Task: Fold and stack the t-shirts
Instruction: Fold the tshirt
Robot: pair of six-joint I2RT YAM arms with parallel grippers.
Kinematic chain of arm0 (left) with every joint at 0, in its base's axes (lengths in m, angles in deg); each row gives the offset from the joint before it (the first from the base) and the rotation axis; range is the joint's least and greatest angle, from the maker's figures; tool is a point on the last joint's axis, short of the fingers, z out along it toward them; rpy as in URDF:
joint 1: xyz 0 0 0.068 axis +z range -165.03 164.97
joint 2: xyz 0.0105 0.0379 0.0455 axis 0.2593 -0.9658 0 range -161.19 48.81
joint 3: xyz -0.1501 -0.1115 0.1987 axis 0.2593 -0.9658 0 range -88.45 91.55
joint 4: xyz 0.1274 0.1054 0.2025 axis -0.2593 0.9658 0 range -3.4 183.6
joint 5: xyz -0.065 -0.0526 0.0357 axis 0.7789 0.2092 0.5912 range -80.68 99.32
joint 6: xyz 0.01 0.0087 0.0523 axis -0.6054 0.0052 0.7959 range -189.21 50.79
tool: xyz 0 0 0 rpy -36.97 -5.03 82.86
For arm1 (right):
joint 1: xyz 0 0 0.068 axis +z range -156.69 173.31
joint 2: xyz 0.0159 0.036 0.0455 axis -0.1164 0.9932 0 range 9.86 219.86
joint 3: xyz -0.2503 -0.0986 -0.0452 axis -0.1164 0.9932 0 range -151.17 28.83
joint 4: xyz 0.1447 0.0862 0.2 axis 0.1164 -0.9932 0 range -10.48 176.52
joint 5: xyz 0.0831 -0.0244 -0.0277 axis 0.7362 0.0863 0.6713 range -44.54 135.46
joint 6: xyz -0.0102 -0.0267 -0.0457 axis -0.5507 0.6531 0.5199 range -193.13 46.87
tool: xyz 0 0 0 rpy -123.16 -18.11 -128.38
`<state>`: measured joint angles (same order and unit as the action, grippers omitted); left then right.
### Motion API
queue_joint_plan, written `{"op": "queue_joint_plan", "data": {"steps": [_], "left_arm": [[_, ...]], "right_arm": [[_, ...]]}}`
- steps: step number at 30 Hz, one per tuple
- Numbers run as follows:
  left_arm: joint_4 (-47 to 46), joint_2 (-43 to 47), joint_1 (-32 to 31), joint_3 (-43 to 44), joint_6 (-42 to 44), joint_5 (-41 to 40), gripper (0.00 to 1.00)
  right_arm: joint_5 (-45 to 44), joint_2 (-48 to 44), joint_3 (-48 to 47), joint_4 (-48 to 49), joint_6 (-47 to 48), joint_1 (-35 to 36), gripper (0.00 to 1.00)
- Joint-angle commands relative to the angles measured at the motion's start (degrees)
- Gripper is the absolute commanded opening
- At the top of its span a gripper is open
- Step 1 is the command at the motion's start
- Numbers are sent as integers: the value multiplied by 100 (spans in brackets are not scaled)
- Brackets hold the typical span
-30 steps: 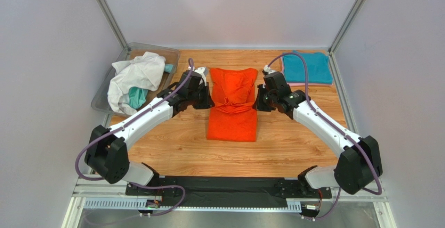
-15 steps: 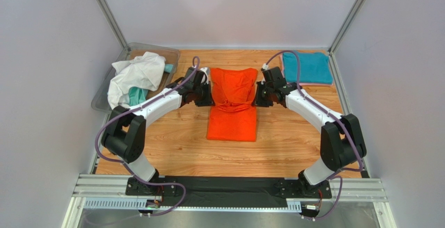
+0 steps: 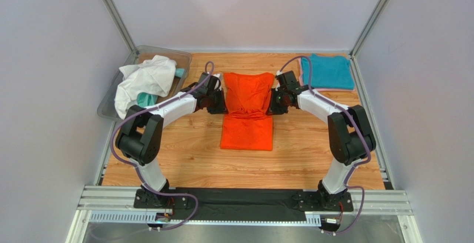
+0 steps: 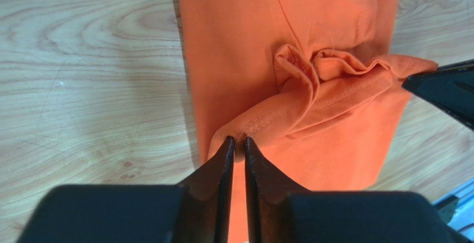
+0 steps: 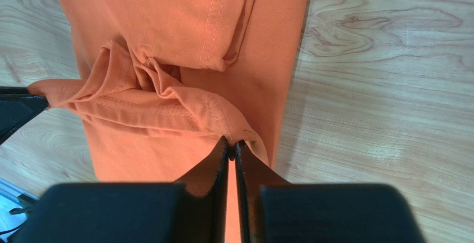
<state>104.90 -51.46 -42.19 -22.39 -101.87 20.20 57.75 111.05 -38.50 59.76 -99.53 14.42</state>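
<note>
My left gripper (image 4: 236,143) sits at one side edge of the orange t-shirt (image 3: 247,132) and my right gripper (image 5: 230,146) at the opposite edge. The shirt lies lengthwise between them on the wooden table (image 3: 311,154).

Right at my right fingertips a stitched hem (image 5: 167,112) folds over them. The two fingers come together on it with only a hairline between them, so I am pinching the cloth there. The same hem reaches my left fingertips, but a narrow slit shows between those fingers. I cannot tell whether they are clamped on the fabric or merely touching it.

Between my two grippers the hem runs crosswise and bunches into a knot of wrinkles at mid-shirt. Whatever lies under that bunch is hidden. Each wrist view catches only a black tip of the other gripper at the frame edge, with the rest cut off. From above, both sets of fingers are tucked out of sight under my wrists.

Beyond my right gripper, toward the far right corner, a folded teal t-shirt (image 3: 327,72) lies on a pink t-shirt (image 3: 311,90), of which only a thin sliver shows. On the outer side of my left gripper, at the far left corner, stands a clear plastic bin (image 3: 108,107). It holds a crumpled white t-shirt (image 3: 146,79), and some teal cloth (image 3: 146,103) pokes out beneath it. That cloth is mostly covered, so I cannot tell whether it is a shirt.
</note>
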Motion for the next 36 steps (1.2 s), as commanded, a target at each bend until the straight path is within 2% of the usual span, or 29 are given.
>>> {"op": "queue_joint_plan", "data": {"steps": [1,2,3,5,6,7,8,10,16,22,25,29,36], "left_arm": [[-12,69,35,231,6,-173,30],[24,156,35,240,-12,-191,40],[41,218,35,232,-47,-217,44],[120,489,35,170,-73,-270,63],[155,604,35,135,-117,-340,64],[225,727,35,48,-135,-384,66],[261,989,35,-14,-152,-402,99],[401,1272,35,-206,-188,-454,100],[691,2895,35,-1084,-363,-648,100],[1096,4391,35,-2226,-408,-999,100],[1166,5645,35,-2922,-354,-1079,100],[1334,6816,35,-3677,-678,-1185,100],[1272,7258,35,-4215,-970,-692,100]], "right_arm": [[290,50,-280,215,108,-62,14],[335,24,-281,207,108,-54,19],[379,-46,-289,215,108,-62,23],[484,-160,-272,207,73,-62,36],[519,-291,-263,207,29,-71,43],[615,-388,-246,207,20,-45,59],[634,-476,-185,198,11,-36,68],[625,-766,-96,172,20,43,100],[520,-1443,457,119,20,482,100],[441,-1427,704,303,-103,1071,100],[397,-1093,503,470,-50,1326,100],[405,-313,46,497,11,1502,100],[335,612,-772,567,143,1511,100]]}}
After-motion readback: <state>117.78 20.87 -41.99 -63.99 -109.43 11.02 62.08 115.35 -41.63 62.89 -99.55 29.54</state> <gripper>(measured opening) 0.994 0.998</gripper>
